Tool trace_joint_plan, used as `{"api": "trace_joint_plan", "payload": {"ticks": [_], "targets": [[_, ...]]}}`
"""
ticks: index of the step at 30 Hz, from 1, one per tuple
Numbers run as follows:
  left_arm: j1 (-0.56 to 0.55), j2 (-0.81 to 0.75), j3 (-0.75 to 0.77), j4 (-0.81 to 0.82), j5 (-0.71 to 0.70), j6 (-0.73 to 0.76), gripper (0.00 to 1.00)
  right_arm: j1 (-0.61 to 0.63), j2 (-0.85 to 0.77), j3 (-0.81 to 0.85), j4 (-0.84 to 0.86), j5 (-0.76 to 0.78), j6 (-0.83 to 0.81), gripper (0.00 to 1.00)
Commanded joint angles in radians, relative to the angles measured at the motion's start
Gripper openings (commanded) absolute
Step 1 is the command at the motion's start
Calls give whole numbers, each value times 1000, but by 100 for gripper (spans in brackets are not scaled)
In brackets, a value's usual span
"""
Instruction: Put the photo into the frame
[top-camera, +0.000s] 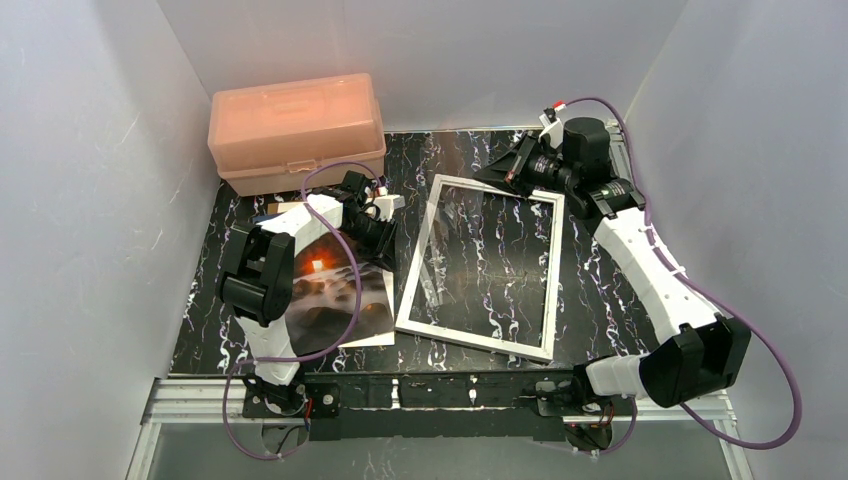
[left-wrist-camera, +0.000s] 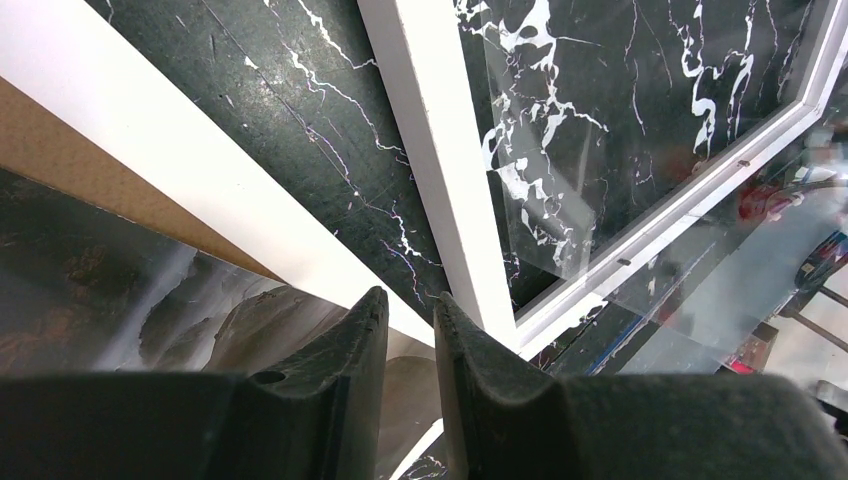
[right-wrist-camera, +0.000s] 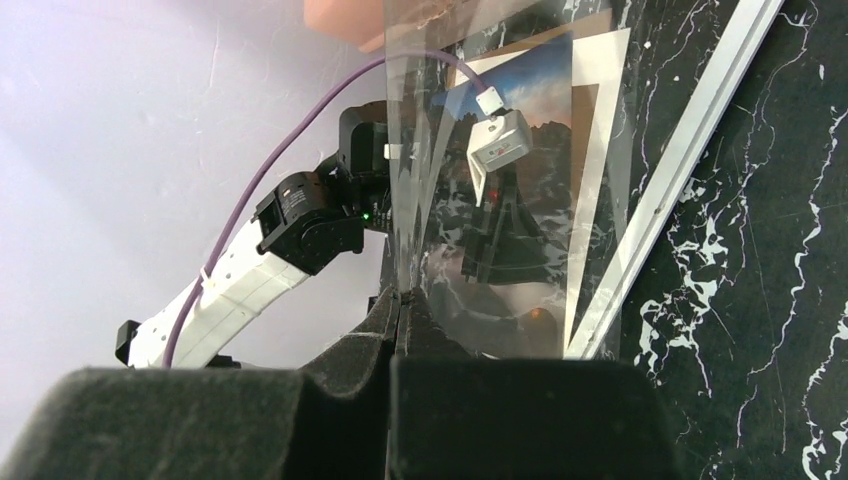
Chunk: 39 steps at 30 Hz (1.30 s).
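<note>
Left wrist view crops left gripper (left-wrist-camera: 410, 308), barely ajar; right gripper (right-wrist-camera: 400, 302) pinches pane (right-wrist-camera: 530, 220).

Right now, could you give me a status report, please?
Right tool shut on clear pane, tilted up over frame. Left tool at photo edge, grip unclear. Photo not yet in frame.

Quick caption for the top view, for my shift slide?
Right hand holds the clear pane tilted up off the white frame; left hand poised at the photo beside it.

Pink box (top-camera: 296, 130), marble table (top-camera: 590, 310)
</note>
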Motion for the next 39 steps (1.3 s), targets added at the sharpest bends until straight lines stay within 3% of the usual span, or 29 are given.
{"api": "trace_joint_plan", "payload": {"ticks": [1,39], "targets": [[5,-47,-6,-28,21,16,22,27,-64,3,43,39,24,1],[5,-55,10,-44,23,1,22,51,-213,-130,51,158,113,1]]}}
